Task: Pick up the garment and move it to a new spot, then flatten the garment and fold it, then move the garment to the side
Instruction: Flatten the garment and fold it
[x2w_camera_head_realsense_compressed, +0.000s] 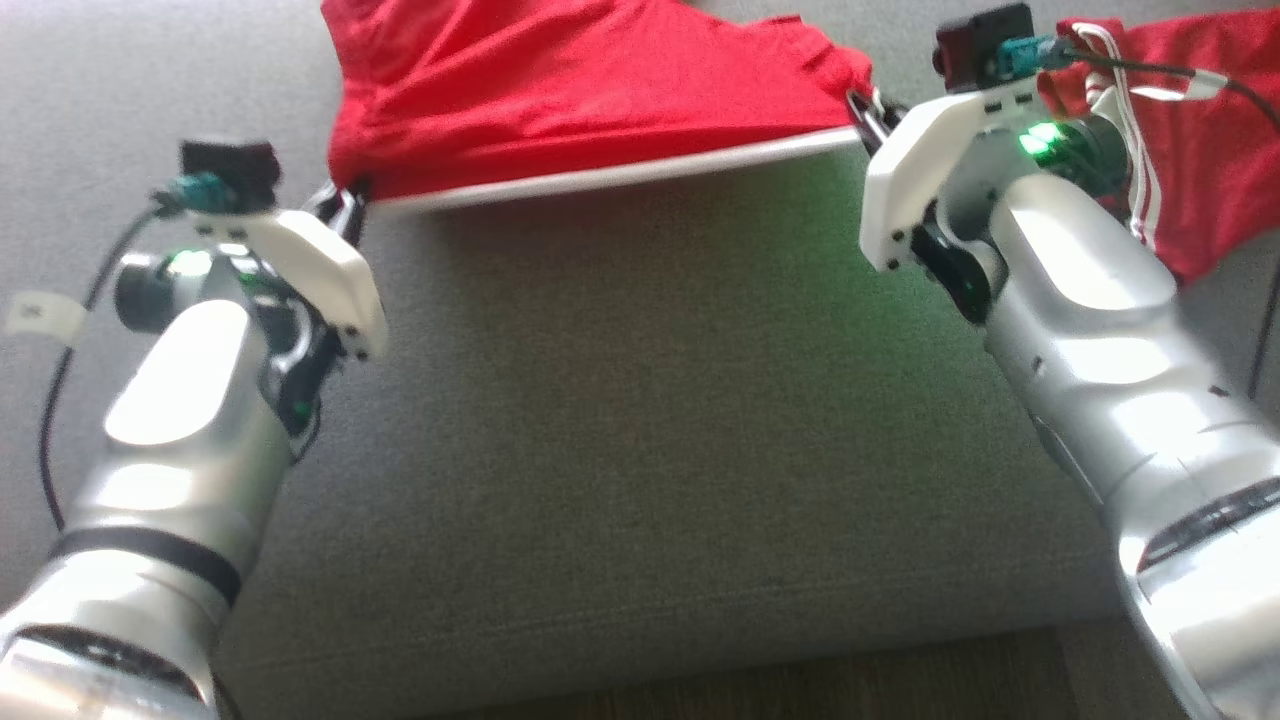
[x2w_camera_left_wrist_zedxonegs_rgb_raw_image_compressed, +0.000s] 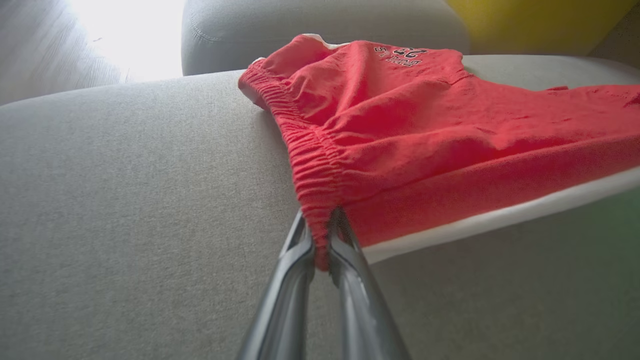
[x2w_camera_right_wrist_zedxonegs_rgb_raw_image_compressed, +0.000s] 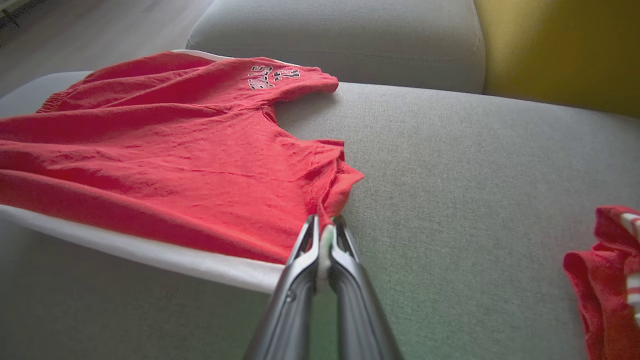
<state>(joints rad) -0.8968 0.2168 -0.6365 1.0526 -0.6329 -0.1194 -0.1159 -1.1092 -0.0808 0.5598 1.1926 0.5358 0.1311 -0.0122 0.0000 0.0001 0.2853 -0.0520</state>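
Red garment (x2w_camera_head_realsense_compressed: 600, 90) (x2w_camera_left_wrist_zedxonegs_rgb_raw_image_compressed: 425, 140) (x2w_camera_right_wrist_zedxonegs_rgb_raw_image_compressed: 175, 165): shorts, elastic waistband, white side stripe, dark lettering on the far leg. It lies across the far half of the grey seat cushion (x2w_camera_head_realsense_compressed: 650, 420), reaching toward the back cushion (x2w_camera_left_wrist_zedxonegs_rgb_raw_image_compressed: 320, 25) (x2w_camera_right_wrist_zedxonegs_rgb_raw_image_compressed: 340, 40).

Left gripper (x2w_camera_head_realsense_compressed: 350, 195) (x2w_camera_left_wrist_zedxonegs_rgb_raw_image_compressed: 322, 235): fingers clenched on the waistband end of the striped edge. Cloth is pinched between both fingers.

Right gripper (x2w_camera_head_realsense_compressed: 865, 110) (x2w_camera_right_wrist_zedxonegs_rgb_raw_image_compressed: 326, 235): fingers clamped on the leg-hem corner at the other end of the same edge.

White stripe is pulled straight between the two grippers, parallel to the cushion's front edge. A shadow falls on the cushion beneath it. The rest of the fabric is wrinkled and rests on the cushion.

Second red garment (x2w_camera_head_realsense_compressed: 1210, 130) (x2w_camera_right_wrist_zedxonegs_rgb_raw_image_compressed: 610, 280), white stripes, bunched at the cushion's right edge, apart from the shorts.

Yellow surface (x2w_camera_right_wrist_zedxonegs_rgb_raw_image_compressed: 560, 50) beyond the back cushion.
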